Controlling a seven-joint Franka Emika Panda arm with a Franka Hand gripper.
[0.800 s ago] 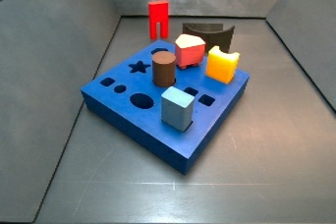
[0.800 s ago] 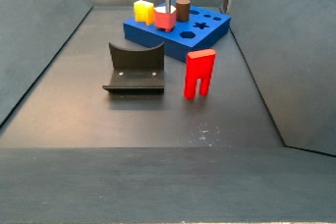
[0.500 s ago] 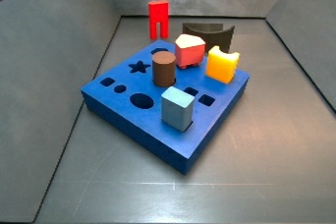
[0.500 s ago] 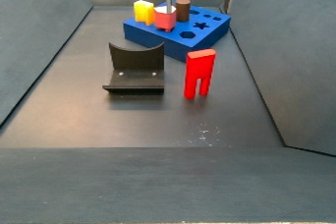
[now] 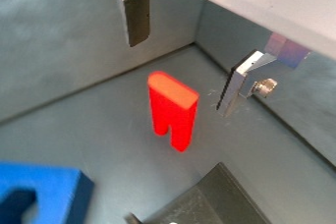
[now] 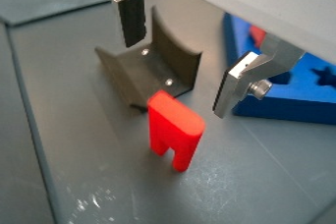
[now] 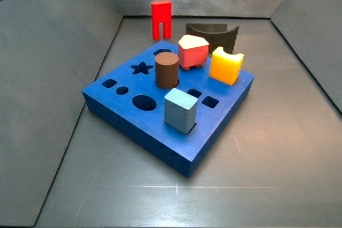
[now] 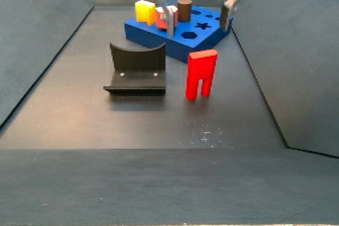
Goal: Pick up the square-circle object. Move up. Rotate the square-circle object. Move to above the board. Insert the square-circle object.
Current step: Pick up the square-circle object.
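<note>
Hand straight above the red block, not down on it yet

The hand (image 5: 184, 56) hangs spread wide over the tall bright-red two-legged block (image 5: 172, 110), which stands upright on the floor between the dark L-shaped fixture (image 8: 137, 68) and the side wall; the finger gap probably straddles it.

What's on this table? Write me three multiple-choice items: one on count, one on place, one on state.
1. How many pieces stand in the board?
A. two
B. four
C. six

2. Where is the red block?
A. upright on the floor beside the fixture
B. in the board
C. lying on the fixture

3. The gripper, above the red block, is:
A. shut on it
B. shut and empty
C. open, not touching it

Answers:
1 B: a side view shows four standing there.
2 A: both side views show it off the board, legs down.
3 C: both wrist views show the fingers spread clear of it.
</note>
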